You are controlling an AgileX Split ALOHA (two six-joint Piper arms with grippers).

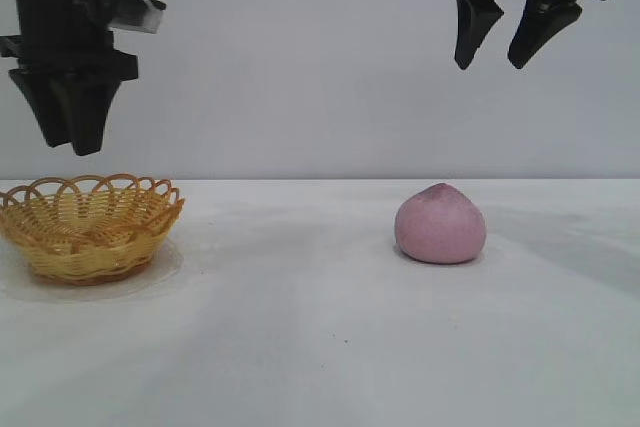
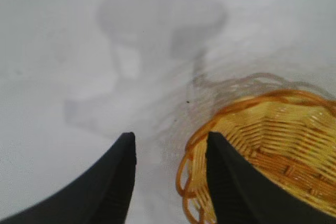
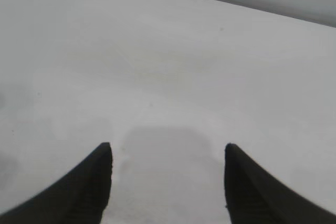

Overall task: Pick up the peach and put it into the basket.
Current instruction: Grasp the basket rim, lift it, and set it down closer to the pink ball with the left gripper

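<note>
Exterior view: peach (image 1: 440,224) sits on the bench (image 1: 320,347), well apart from the basket (image 1: 88,227). Right tool (image 1: 503,52) hangs spread high above the peach; left tool (image 1: 72,127) hangs over the basket.
Left wrist view: fingers (image 2: 113,182) apart, empty.
Right wrist view: fingers (image 3: 89,182) spread, peach unseen.
Risk: round fruit may roll off an off-centre pinch.

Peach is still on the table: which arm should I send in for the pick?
Right. The right gripper hangs open, above the peach and slightly right; the left gripper is over the basket, far off.

Woven wicker basket (image 1: 90,227), matte peach (image 1: 440,225)
</note>
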